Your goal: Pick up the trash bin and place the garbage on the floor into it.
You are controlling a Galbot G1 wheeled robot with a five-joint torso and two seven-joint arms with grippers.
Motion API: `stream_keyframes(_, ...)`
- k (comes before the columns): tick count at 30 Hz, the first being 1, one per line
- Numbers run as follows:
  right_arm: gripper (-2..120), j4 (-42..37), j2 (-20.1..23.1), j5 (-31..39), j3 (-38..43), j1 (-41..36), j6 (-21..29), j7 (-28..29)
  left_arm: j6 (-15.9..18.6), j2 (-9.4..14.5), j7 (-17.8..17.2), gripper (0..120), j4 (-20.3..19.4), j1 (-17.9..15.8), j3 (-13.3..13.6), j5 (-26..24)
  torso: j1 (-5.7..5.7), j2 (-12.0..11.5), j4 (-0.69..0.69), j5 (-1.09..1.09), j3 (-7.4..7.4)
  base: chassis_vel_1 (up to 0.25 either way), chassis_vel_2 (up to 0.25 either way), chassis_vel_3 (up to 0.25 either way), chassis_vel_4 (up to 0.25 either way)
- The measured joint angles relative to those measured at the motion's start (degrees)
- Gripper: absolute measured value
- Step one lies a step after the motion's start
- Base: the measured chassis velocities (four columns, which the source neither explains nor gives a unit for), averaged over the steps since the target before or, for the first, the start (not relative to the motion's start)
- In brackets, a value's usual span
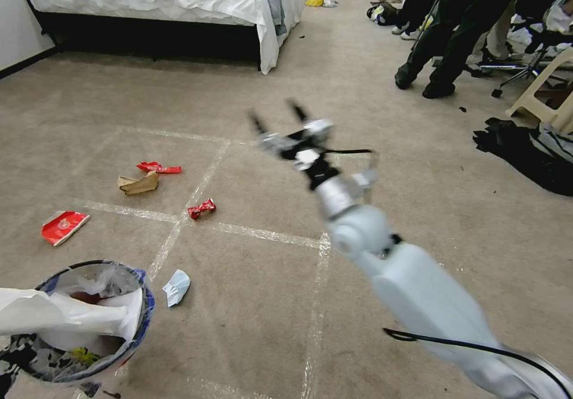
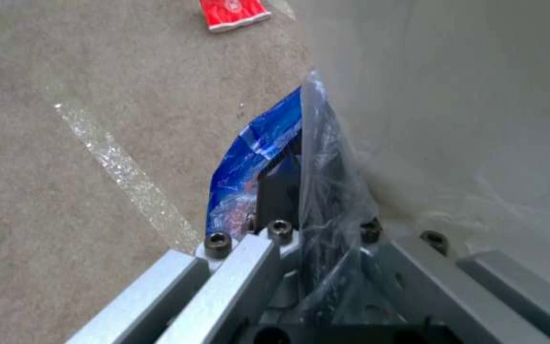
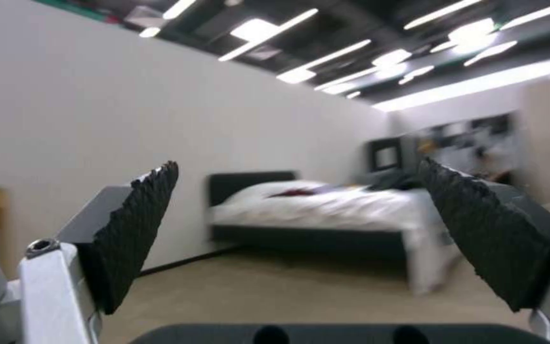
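Trash bin point(image 1: 89, 321), a small round bucket with a crinkled clear liner, hangs at lower left, its rim clamped in the left gripper point(image 2: 301, 210) so litter drops in. Farther out, the right gripper point(image 1: 277, 116) hovers, fingers spread, empty, over beige carpet point(image 1: 268, 303) strewn with red wrappers point(image 1: 201, 209).

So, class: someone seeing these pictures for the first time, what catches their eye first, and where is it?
The pale right arm reaching mid-air across the middle of the head view, its right gripper open and empty above the taped beige carpet. Next, the round plastic-lined trash bin at the robot's near left, clamped at its rim by the left gripper, with red wrappers scattered beyond.
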State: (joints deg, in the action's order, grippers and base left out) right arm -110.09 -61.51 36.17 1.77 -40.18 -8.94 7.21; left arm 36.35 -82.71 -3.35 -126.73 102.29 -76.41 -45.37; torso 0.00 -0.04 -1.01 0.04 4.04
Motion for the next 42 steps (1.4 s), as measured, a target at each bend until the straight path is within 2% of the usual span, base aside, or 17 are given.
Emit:
stream_keyframes(1, 97, -1.97, 1.01, -1.58, 4.46, -3.55, 0.01, 0.62, 0.02, 0.31, 0.02, 1, 0.36, 0.13, -0.33, -0.18, 0.00, 0.00, 0.00, 0.00, 0.00, 0.000, 0.000, 0.000, 0.000)
stream_keyframes(4, 96, -3.33, 1.45, -2.89, 7.74, -6.02, 0.01, 1.01, 0.03, 0.46, 0.00, 1, 0.79, 0.16, -0.62, -0.19, 0.00, 0.00, 0.00, 0.00, 0.00, 0.000, 0.000, 0.000, 0.000)
stream_keyframes(9, 93, -8.92, 2.62, -6.24, 18.18, -15.56, -0.85, 1.18, 0.03, 0.81, 0.27, 1, 1.96, 0.20, -1.79, -0.56, 0.00, 0.00, 0.02, -0.02, -0.01, 0.000, 0.000, 0.000, 0.000)
stream_keyframes(11, 93, -10.03, 2.59, -6.54, 20.28, -17.56, -0.92, 1.35, 0.01, 0.86, 0.39, 1, 1.98, 0.26, -2.04, -0.79, 0.00, 0.01, 0.00, -0.02, 0.00, 0.000, 0.000, 0.000, 0.000)
stream_keyframes(13, 93, -12.33, 0.77, -10.59, 25.63, -24.63, -1.49, 2.06, -0.15, 0.87, 0.68, 1, 1.76, 0.46, -3.06, -1.58, 0.00, 0.00, 0.01, -0.02, -0.01, 0.000, 0.000, 0.000, 0.000)
stream_keyframes(19, 91, -13.64, -0.64, -12.59, 28.32, -31.01, -2.93, 2.67, -0.23, 0.68, 0.84, 1, 0.17, 0.88, -3.29, -2.27, 0.00, 0.00, 0.00, -0.02, -0.01, 0.000, 0.000, 0.000, 0.000)
stream_keyframes(25, 90, -14.05, -0.87, -13.45, 30.16, -33.90, -4.31, 2.66, -0.30, 0.00, 0.82, 1, -1.14, 1.14, -2.57, -2.21, 0.00, 0.00, 0.01, -0.03, 0.00, 0.000, 0.000, 0.000, 0.000)
stream_keyframes(42, 90, -13.70, -2.68, -15.33, 28.65, -34.54, -4.71, 2.76, -0.92, -0.55, 1.04, 1, -1.89, 2.46, -3.15, -2.45, 0.00, 0.00, 0.01, -0.03, 0.00, 0.000, 0.000, 0.000, 0.000)
